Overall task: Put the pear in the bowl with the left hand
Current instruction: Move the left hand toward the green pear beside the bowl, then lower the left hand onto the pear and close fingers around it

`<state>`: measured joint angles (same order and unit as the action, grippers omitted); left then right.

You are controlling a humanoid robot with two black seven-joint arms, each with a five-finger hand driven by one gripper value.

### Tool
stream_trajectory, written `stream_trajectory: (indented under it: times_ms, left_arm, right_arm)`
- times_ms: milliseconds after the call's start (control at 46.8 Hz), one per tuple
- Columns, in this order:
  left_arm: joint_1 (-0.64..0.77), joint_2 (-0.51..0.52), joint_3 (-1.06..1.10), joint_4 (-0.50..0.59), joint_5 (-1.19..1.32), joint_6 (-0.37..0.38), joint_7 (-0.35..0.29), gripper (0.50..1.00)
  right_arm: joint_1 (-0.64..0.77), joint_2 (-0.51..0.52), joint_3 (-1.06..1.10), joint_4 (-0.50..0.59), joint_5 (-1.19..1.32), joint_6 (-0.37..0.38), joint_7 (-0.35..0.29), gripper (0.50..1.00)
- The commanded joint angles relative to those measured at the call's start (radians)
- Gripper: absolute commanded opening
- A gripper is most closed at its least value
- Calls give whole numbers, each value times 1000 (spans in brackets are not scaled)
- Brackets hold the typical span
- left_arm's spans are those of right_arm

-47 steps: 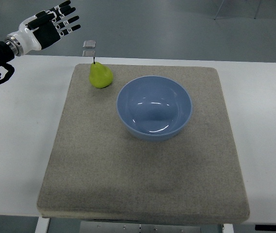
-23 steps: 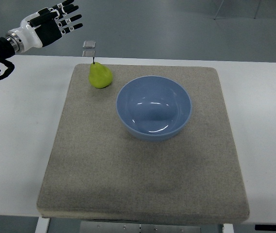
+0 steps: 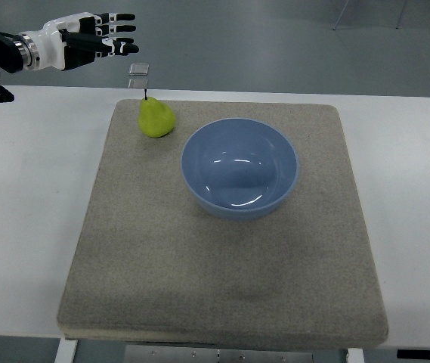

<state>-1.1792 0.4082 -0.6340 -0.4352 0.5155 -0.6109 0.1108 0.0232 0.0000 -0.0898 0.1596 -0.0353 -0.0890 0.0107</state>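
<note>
White tabletop (image 3: 26, 197) carries a grey mat (image 3: 222, 257), with grey floor beyond its far edge. On the mat's far left part a green pear (image 3: 156, 118) stands upright, stem up, just left of a blue bowl (image 3: 240, 167) and apart from it. At upper left the left robot hand (image 3: 94, 38) hangs over the floor, fingers (image 3: 120, 32) stretched out flat and released, holding nothing, well apart from the pear.
</note>
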Motion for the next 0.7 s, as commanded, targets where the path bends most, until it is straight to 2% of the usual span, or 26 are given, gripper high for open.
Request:
stream_trajectory:
  times_ms: [0, 363, 534, 683]
  left_arm:
    - [-5, 4, 0, -25, 115, 0, -2, 994]
    - [-5, 14, 31, -94, 455, 0, -72, 994]
    - [-25, 14, 102, -128, 622, 0, -155, 994]
    - [-27, 12, 108, -137, 782, 0, -164, 994]
  right_arm:
    - [0, 0, 1, 0, 0, 0, 0, 924]
    - [0, 0, -1, 0, 0, 0, 0, 924]
    - [0, 0, -1, 0, 0, 0, 0, 924]
    - [0, 0, -1, 0, 0, 0, 0, 924]
